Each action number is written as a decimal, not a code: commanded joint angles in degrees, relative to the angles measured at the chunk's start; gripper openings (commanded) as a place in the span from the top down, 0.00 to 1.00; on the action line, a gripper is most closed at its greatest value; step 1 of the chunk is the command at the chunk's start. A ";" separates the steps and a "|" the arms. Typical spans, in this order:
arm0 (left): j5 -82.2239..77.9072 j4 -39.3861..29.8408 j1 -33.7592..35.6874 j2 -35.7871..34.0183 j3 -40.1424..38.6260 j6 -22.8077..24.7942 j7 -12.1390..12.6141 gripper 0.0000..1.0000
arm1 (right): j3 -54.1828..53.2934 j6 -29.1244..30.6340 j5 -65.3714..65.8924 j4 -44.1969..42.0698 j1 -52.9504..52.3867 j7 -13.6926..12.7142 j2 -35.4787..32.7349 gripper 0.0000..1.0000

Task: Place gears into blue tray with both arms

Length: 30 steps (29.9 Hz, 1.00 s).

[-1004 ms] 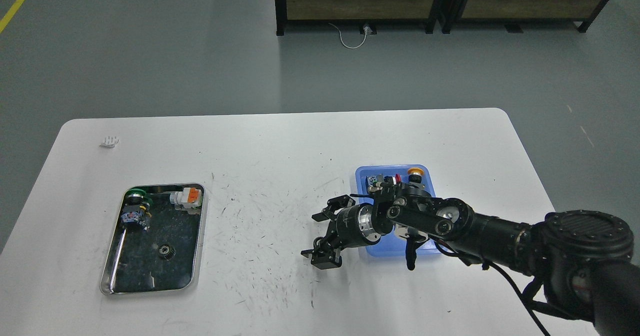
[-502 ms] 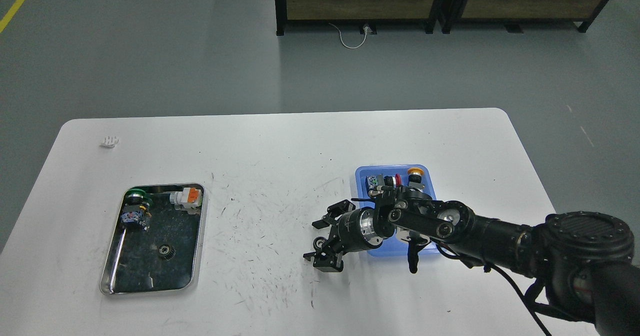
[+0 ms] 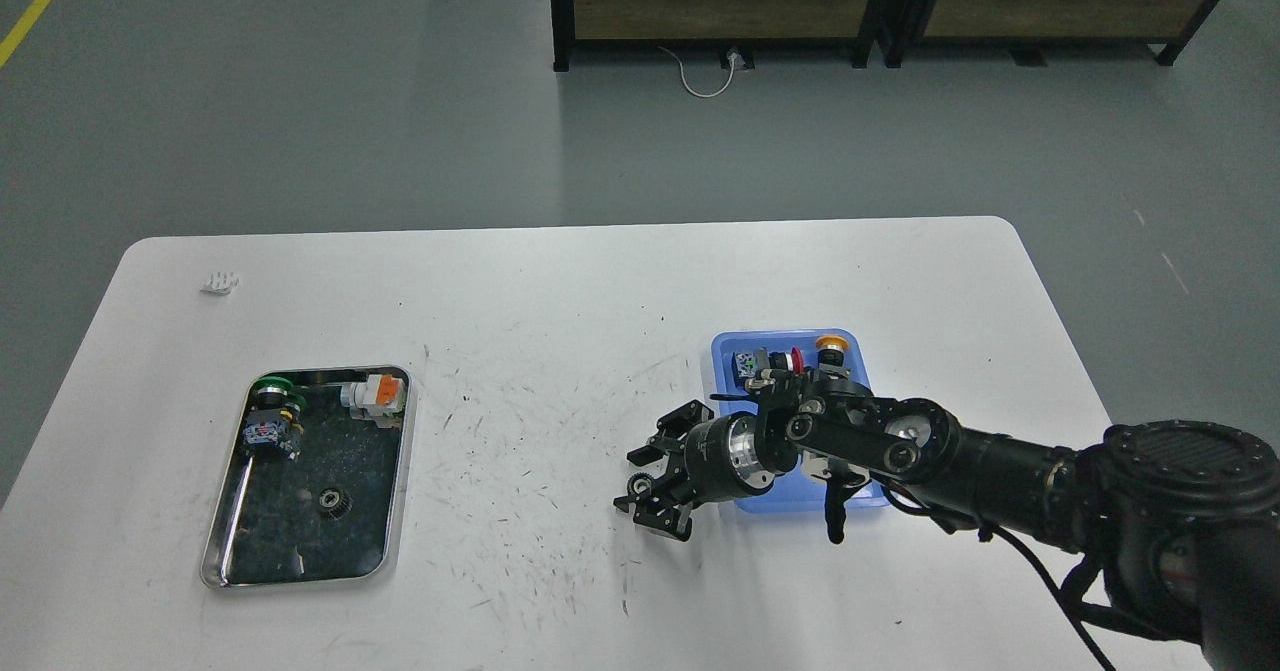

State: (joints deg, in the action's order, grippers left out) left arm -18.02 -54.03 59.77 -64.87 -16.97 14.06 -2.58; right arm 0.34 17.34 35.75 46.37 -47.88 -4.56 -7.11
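Small black toothed gear (image 3: 636, 485) (silvery hub), between right pincer (image 3: 662, 471) fingers

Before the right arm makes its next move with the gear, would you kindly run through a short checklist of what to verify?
1. Right gripper at a gear: ok.
2. Firm grasp on that gear: cannot tell, too small and dark.
3. Blue tray has bare floor showing: ok, though the arm hides most of it.
4. Second gear still in the steel tray: ok.
5. Left arm ready: cannot tell, not in view.
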 commanded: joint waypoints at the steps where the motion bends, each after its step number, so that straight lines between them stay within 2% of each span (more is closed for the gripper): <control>1: 0.00 -0.02 0.08 -0.34 0.00 0.09 0.03 0.02 | 0.01 0.06 0.03 0.47 -0.02 -0.10 -0.53 0.59; 11: 0.00 -0.02 -0.01 -0.78 0.00 0.00 0.03 0.02 | -1.21 1.38 -0.15 1.09 -0.72 -0.19 -2.38 0.84; 19: 0.00 -0.02 -0.18 -0.87 0.18 -0.09 0.03 0.02 | -5.78 2.17 -0.85 4.60 -2.48 -0.10 -9.04 0.85; 30: 0.00 -0.02 -0.01 -0.78 0.36 0.00 -0.06 0.02 | -8.51 4.46 -0.85 14.01 1.82 0.25 -27.42 0.85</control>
State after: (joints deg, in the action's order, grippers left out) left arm -18.02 -54.06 59.65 -65.75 -16.53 13.96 -2.58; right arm -6.99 21.08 34.81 58.72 -48.28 -4.34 -30.89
